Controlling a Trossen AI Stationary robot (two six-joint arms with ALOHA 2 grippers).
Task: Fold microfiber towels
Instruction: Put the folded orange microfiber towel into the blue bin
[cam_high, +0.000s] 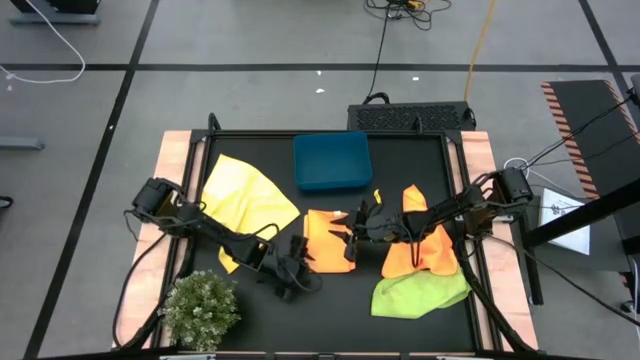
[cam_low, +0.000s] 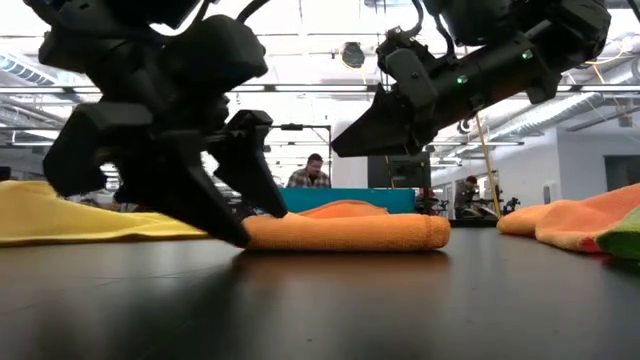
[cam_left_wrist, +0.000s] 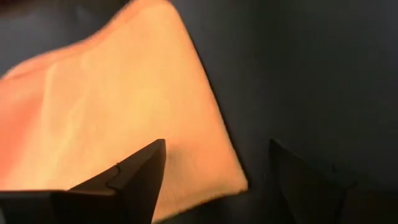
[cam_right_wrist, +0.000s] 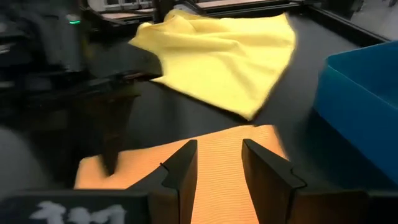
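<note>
1. The black table (cam_high: 330, 300) carries everything, with wooden strips along its two sides.
2. The left arm reaches from the table's left edge toward the middle front; the right arm reaches in from the right edge toward the centre.
3. A yellow towel (cam_high: 248, 200) lies spread and rumpled on the left half of the table, near the blue bin but apart from it.
4. The blue bin (cam_high: 332, 160) sits at the back centre, empty as far as the high view shows.
5. A lime green towel (cam_high: 418, 293) lies crumpled at the front right, its back edge under or against a loose orange towel (cam_high: 420, 250) heaped beside the right arm.
6. A small bushy plant (cam_high: 202, 308) stands at the front left corner.
7. The folded orange towel (cam_high: 325, 230) lies flat in the middle, just in front of the bin; the low view shows it as a thick, layered pad on the table.
8. The left gripper (cam_high: 296, 262) sits low at that folded towel's front left corner, fingers spread wide and holding nothing; one fingertip (cam_left_wrist: 146, 168) is over the cloth, the other beside its edge.
9. The right gripper (cam_high: 352, 236) hovers above the folded towel's right part, fingers (cam_right_wrist: 186, 165) at a narrow gap, nothing between them.
10. People are seated in the room far behind the table.
</note>
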